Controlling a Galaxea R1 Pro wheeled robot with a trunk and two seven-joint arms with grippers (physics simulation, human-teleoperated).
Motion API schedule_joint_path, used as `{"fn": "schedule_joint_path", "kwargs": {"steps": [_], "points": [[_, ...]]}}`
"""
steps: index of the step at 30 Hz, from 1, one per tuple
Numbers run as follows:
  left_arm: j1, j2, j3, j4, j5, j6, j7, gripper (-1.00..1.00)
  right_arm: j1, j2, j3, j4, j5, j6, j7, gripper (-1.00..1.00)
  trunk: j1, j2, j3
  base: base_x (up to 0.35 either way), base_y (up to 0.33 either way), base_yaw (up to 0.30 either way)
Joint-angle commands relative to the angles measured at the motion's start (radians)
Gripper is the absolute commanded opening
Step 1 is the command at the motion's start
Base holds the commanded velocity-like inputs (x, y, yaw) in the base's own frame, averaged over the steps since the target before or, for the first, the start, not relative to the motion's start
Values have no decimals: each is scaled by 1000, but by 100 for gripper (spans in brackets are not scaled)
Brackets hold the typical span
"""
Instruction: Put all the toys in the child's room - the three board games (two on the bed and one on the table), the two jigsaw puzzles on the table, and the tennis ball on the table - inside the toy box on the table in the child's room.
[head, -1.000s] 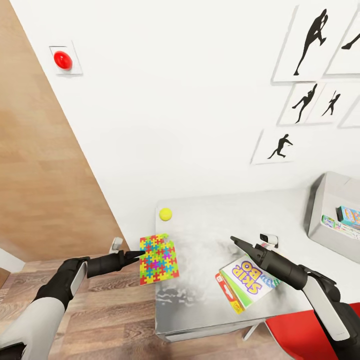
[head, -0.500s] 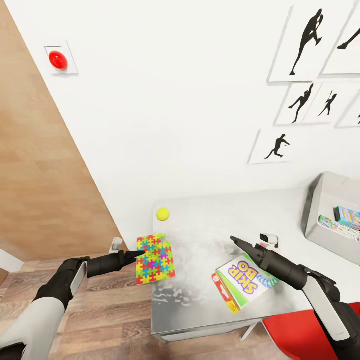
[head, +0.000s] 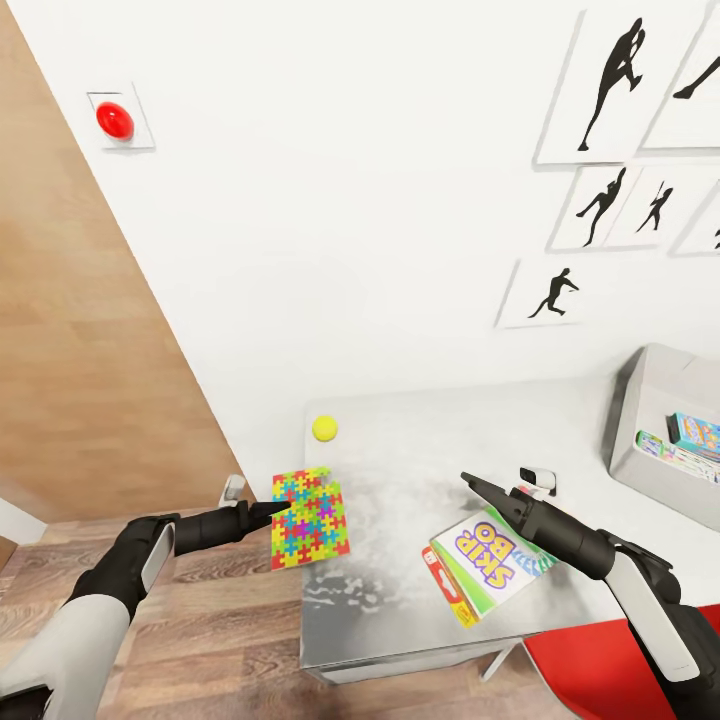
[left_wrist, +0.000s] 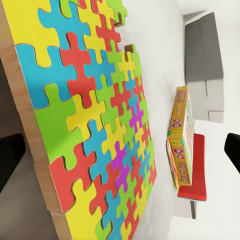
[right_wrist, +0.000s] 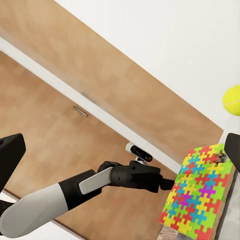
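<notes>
A colourful jigsaw puzzle (head: 311, 518) lies on the white table (head: 400, 470), jutting out over its left edge. My left gripper (head: 283, 509) is at the puzzle's left edge, open, with one finger (left_wrist: 10, 155) beside the board (left_wrist: 100, 125). A yellow tennis ball (head: 324, 428) sits near the table's far left corner. A Skip-Bo game box (head: 492, 560) rests on a red box (head: 441, 582) at the front. My right gripper (head: 478, 487) hovers open just above and behind that stack. The grey toy box (head: 660, 400) stands at the right with a game (head: 698, 432) inside.
A red chair (head: 610, 670) stands at the table's front right. A white wall with silhouette pictures (head: 615, 80) and a red button (head: 114, 121) backs the table. A wooden panel (head: 80, 380) and wood floor (head: 230, 640) lie to the left.
The whole picture has shifted slightly left, so the camera moved. Both arms keep the same pose, and the puzzle, ball and game boxes stay where they were on the table.
</notes>
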Motion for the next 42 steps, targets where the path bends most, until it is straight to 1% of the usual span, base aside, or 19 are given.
{"fn": "schedule_joint_path", "kwargs": {"steps": [1,25,34,42], "points": [[-1,0,1,0,2,10,-2,100,-1,0,0,0,-6,8,0,100,0,-1,-1,0,0,0],[-1,1,1,0,2,10,-2,100,-1,0,0,0,-6,8,0,100,0,-1,-1,0,0,0],[-1,0,1,0,2,10,-2,100,-1,0,0,0,-6,8,0,100,35,-64,-29,0,0,0],[-1,0,1,0,2,11,-2,100,-1,0,0,0,-6,8,0,100,35,-64,-29,0,0,0]]}}
